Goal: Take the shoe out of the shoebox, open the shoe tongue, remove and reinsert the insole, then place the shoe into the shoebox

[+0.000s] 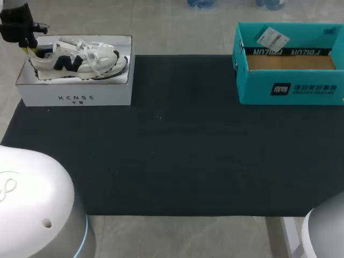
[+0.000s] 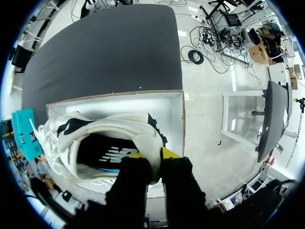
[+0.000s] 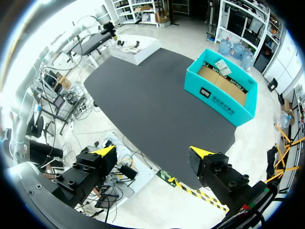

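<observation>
1. The white shoe (image 1: pixel 80 59) is being lifted out of the open white shoebox (image 1: pixel 75 98) at the far left of the table. Its long axis runs left to right, with the toe to the right and the heel to the left.
2. A black mat (image 1: pixel 177 161) covers the table. An open teal box (image 1: pixel 290 88) stands at the far right with a paper tag (image 1: pixel 272 38) inside, well apart from the shoebox.
3. The left gripper (image 2: pixel 153 155) is at the shoe's heel, fingers close together and pinching the heel collar: one yellow tip is inside the shoe, the other outside.
4. The right gripper (image 3: pixel 152 155) is spread wide and holds nothing. It is beyond the mat's edge, well apart from both boxes.
</observation>
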You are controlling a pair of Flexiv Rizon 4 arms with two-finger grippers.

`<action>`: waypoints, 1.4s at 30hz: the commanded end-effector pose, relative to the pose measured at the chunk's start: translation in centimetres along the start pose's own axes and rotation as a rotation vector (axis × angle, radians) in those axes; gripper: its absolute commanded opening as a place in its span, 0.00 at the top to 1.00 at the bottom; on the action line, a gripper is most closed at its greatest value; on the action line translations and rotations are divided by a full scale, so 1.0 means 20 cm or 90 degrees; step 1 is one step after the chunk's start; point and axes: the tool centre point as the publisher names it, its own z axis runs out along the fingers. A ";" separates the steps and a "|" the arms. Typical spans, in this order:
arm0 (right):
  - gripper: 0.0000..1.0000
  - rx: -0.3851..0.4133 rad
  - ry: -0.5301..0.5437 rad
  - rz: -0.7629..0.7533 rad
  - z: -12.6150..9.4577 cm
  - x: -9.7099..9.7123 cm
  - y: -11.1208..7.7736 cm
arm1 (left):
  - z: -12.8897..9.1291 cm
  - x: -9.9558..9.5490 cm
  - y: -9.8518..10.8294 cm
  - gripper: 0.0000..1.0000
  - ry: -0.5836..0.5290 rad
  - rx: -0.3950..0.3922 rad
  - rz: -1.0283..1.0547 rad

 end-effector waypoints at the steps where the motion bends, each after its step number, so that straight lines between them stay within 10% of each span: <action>1: 0.00 0.004 0.002 0.001 0.00 -0.01 0.01 | -0.33 -0.03 -0.07 1.00 0.009 -0.022 0.005; 24: 0.00 0.004 0.002 0.001 0.00 -0.01 0.01 | -0.42 -0.07 -0.10 1.00 0.023 -0.011 0.011; 42: 0.00 0.004 0.002 0.001 0.00 -0.01 0.01 | -0.51 -0.94 -0.94 1.00 -0.018 0.029 0.091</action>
